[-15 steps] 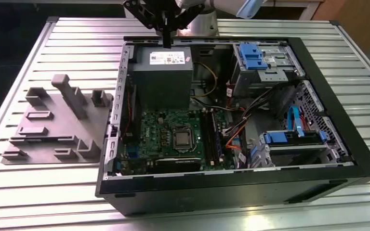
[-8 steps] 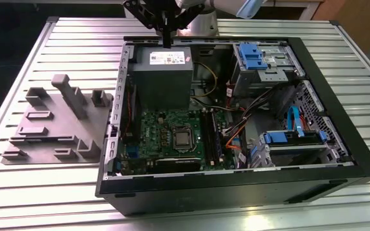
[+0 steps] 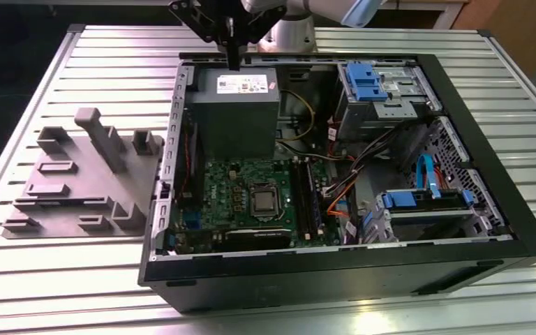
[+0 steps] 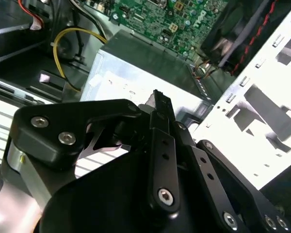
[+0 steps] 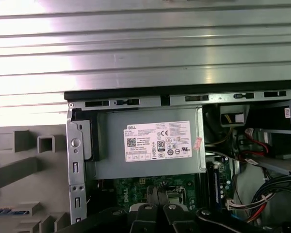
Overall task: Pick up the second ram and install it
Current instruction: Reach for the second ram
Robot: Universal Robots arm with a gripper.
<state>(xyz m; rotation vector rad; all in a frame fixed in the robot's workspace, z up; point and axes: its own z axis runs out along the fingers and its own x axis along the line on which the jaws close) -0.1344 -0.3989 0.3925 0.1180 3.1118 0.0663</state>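
Observation:
In the exterior view my gripper [image 3: 234,64] hangs over the back edge of the open computer case [image 3: 491,209], just above the grey power-supply box [image 3: 235,112]. Its fingers point down and are shut with nothing between them; both wrist views show the gripper [image 4: 157,97] [image 5: 156,191] the same way. A dark blue strip, apparently the second ram [image 5: 9,212], lies in a slot of the grey plastic fixture [image 3: 82,181] on the exterior view's left, well away from the gripper. The long black slots [image 3: 306,199] of the green board [image 3: 240,188] sit in front of the power supply.
The case lies on its side on a ribbed metal table [image 3: 109,56]. Blue drive brackets [image 3: 366,80], cables [image 3: 343,188] and a drive cage [image 3: 426,202] crowd the case's side on the exterior view's right. A yellow cable [image 4: 68,43] loops beside the power supply.

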